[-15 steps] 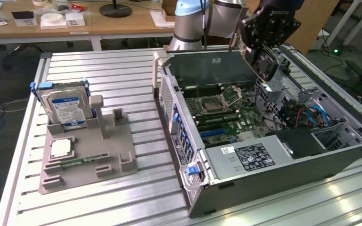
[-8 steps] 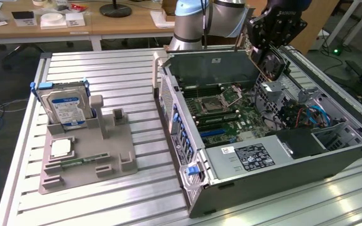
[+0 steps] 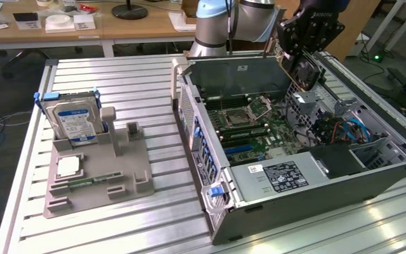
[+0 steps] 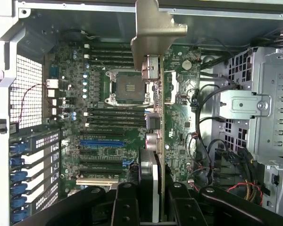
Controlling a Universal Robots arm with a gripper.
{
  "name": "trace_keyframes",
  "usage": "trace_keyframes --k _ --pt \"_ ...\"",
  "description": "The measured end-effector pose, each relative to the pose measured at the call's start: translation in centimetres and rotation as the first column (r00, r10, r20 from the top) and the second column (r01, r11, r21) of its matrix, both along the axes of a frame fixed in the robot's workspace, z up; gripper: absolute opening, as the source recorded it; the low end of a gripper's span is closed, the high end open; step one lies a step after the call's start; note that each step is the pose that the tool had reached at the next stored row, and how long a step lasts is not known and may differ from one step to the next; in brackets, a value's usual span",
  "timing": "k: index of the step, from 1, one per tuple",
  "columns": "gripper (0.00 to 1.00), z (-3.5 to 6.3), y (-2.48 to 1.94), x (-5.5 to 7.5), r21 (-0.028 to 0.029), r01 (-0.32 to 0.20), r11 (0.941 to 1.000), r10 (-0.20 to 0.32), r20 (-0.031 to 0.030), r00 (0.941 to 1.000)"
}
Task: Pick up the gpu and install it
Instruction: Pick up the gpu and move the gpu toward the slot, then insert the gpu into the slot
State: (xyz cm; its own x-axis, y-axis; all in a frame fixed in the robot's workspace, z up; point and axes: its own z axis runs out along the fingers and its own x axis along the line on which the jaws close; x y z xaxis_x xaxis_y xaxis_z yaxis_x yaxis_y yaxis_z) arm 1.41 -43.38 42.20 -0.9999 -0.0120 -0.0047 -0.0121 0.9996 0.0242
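claw [image 3: 303, 52] grips the gpu [image 3: 303, 71], jaws drawn narrow on the card's upper edge, holding it in the air over the open computer case [image 3: 316, 198]. the card hangs tilted above the motherboard [image 3: 256, 135], apart from it, near the case's far wall. from the wrist view it runs edge-on between the black fingers [image 4: 125, 202], with its silver bracket [image 4: 153, 28] at the far end, beside the cpu socket [image 4: 127, 87]. at the exterior view's left, well apart from the case, a hard drive [image 3: 76, 120] stands upright in a grey holder [image 3: 132, 169] on the slatted metal surface [image 3: 118, 74].
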Motion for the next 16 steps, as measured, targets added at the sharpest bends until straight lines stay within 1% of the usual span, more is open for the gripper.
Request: trace_keyframes --k 6,8,12,16 --pt "0.28 0.0 0.0 0.0 0.0 -0.001 1.0 0.001 0.0 1.0" --pt "0.28 0.0 0.0 0.0 0.0 -0.009 1.0 0.009 0.0 1.0" --pt "0.28 0.0 -0.01 0.0 0.0 -0.05 0.9988 0.05 0.0 0.9988" --pt "0.28 0.0 -0.07 -0.05 0.0 -0.092 0.9957 0.092 0.0 0.9957"
